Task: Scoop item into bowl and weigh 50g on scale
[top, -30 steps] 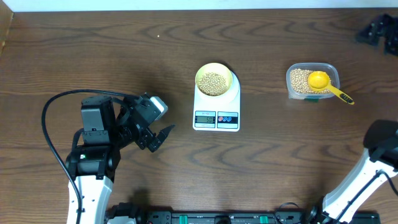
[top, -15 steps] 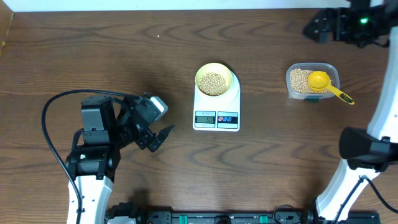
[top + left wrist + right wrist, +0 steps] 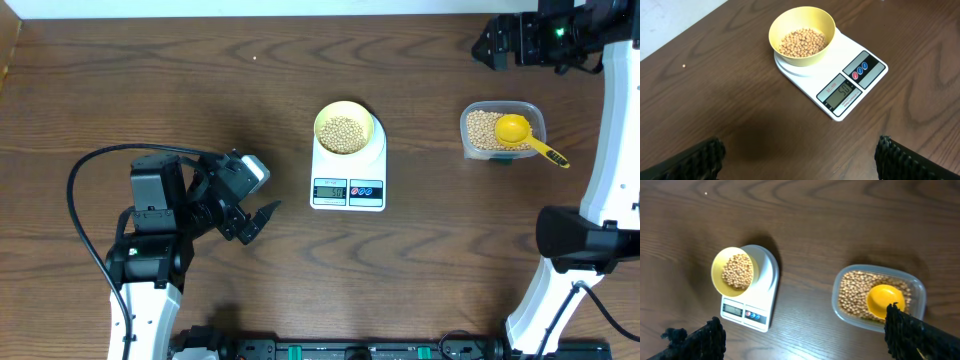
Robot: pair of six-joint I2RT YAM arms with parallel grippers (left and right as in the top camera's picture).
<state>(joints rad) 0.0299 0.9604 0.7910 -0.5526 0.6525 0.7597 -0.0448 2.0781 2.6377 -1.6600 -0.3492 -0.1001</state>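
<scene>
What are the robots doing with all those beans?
Nothing is being held right now. The bowl of beans sits on the scale. The yellow scoop rests in the clear tub of beans on the right. Both grippers are open and empty: the left gripper left of the scale, the right gripper up near the far edge.

Bowl point(image 3: 345, 129) on scale point(image 3: 348, 170)
</scene>
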